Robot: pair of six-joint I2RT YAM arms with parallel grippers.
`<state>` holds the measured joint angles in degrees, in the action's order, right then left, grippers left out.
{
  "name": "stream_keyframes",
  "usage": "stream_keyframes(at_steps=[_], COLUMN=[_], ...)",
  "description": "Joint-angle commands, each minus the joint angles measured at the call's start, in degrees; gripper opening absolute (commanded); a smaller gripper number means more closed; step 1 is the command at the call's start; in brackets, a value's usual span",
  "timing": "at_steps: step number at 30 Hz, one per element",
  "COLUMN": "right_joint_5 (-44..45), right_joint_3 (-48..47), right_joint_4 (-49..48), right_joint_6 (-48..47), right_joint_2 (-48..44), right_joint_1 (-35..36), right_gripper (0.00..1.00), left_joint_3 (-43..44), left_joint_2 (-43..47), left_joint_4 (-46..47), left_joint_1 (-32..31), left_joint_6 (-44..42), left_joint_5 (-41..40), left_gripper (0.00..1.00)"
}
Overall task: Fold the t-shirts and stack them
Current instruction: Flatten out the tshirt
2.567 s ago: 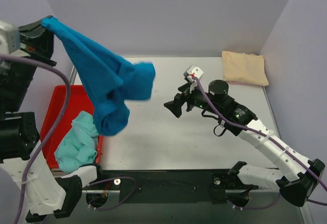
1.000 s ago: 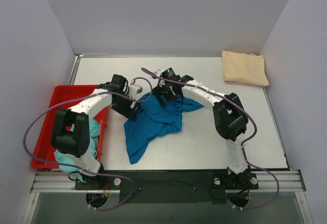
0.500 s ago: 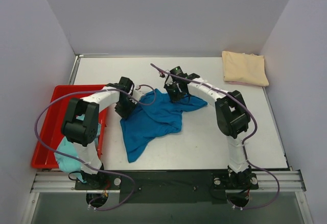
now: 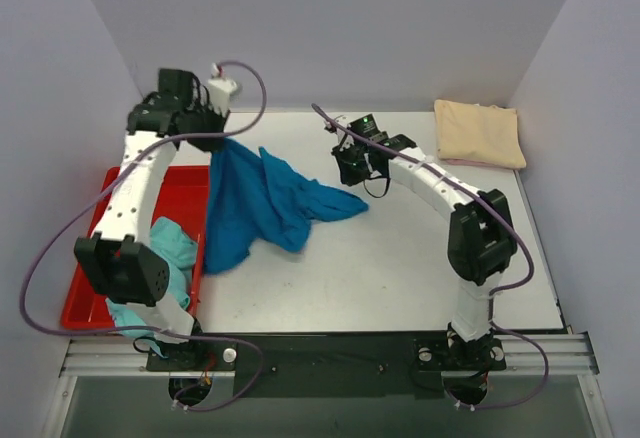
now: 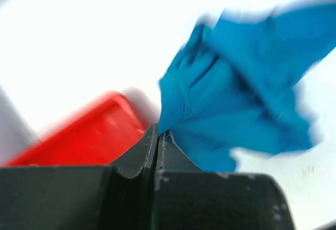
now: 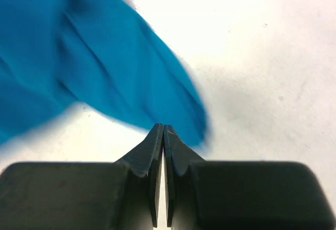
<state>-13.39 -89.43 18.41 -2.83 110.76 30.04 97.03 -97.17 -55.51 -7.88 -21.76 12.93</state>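
Note:
The deep blue t-shirt hangs bunched from my left gripper, which is raised at the back left and shut on its top edge. Its lower end trails over the table beside the red tray. In the left wrist view the blue cloth runs into the closed tips of my left gripper. My right gripper is shut just behind the shirt's right corner. In the right wrist view the blue cloth lies just past the tips of the right gripper, with no cloth showing between them. A cream t-shirt lies folded at the back right.
A teal t-shirt lies crumpled in the red tray at the table's left edge. Grey walls close the back and both sides. Purple cables loop from both arms.
Both grippers have closed. My left arm has lifted the blue t-shirt up and toward the back left. The right gripper has shifted slightly back and right.

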Motion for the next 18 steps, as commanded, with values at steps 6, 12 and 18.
stream_keyframes(at_steps=[6, 12, 18], right_joint_5=[0.91, -2.52, -0.95], right_joint_3=[10.49, 23.58, 30.01], right_joint_4=[-3.12, -8.91, -7.96], right_joint_6=[7.12, 16.97, 17.95], right_joint_2=[-21.26, -33.39, -39.12], right_joint_1=[-5.25, -20.00, -25.03], right_gripper=[0.01, 0.08, 0.27], left_joint_3=[17.42, 17.92, 25.47], left_joint_2=[9.81, -5.56, -20.42], left_joint_4=[-4.88, -4.17, -7.15], left_joint_1=[-20.46, -36.82, -47.82], left_joint_6=[8.21, 11.12, 7.97], left_joint_5=[4.20, 10.36, 15.89], left_gripper=[0.00, 0.00, 0.36])
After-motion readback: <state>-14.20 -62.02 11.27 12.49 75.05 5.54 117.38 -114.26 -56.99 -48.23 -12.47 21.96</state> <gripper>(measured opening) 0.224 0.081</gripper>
